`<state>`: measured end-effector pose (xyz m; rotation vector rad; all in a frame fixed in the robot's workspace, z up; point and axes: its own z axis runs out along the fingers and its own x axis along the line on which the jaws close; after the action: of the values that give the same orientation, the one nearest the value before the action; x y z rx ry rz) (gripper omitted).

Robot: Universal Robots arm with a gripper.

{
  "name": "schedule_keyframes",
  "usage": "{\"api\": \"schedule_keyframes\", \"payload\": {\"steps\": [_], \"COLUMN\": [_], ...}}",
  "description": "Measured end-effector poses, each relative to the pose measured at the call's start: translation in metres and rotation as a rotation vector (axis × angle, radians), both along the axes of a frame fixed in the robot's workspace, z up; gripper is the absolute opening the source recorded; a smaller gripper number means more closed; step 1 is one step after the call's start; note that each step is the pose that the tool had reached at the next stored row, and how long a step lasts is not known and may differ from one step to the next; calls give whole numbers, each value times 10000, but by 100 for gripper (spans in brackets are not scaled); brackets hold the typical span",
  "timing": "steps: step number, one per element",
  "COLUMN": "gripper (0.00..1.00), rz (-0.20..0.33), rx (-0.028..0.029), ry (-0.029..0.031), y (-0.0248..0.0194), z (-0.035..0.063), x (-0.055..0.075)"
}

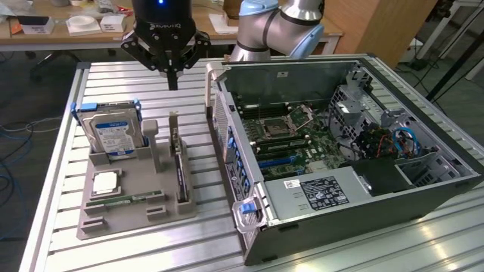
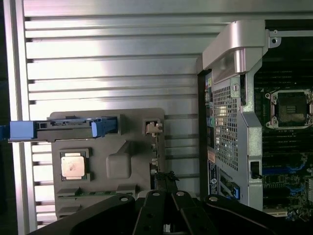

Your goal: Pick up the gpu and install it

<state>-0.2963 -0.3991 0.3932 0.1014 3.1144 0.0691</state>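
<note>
The arm (image 1: 276,22) reaches in from the far edge of the slatted metal table (image 1: 113,79), its wrist turned so the gripper (image 1: 172,85) points straight down. The two fingers are pressed together at their tips with nothing between them. They hang in the air above the far end of the grey holder tray (image 1: 170,212), clear of everything in it. The gpu (image 1: 179,164) stands on its long edge in a slot along the tray's edge nearest the computer case (image 1: 363,226), below the fingertips and apart from them. In the tray's far corner, on the exterior view's left, a hard drive (image 1: 113,135) with a blue-white label stands upright in a blue-edged bracket. A square processor chip (image 1: 106,182) lies flat in front of it, and a narrow green memory stick (image 1: 124,199) lies flat nearer the tray's front edge. The case lies on its side just beside the tray, open at the top, with the motherboard (image 1: 291,136) exposed inside.
</note>
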Motion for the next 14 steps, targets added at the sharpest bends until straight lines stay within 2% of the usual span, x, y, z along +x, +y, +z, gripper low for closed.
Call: {"api": "schedule_keyframes", "payload": {"steps": [6, 7, 8, 10, 11, 13, 14], "gripper": [11, 17, 17, 29, 29, 41, 41], "rz": [-1, 0, 0, 0, 0, 0, 0], "rx": [0, 0, 0, 0, 0, 0, 0], "ry": [0, 0, 0, 0, 0, 0, 0], "y": [0, 0, 0, 0, 0, 0, 0], "z": [0, 0, 0, 0, 0, 0, 0], "x": [0, 0, 0, 0, 0, 0, 0]}}
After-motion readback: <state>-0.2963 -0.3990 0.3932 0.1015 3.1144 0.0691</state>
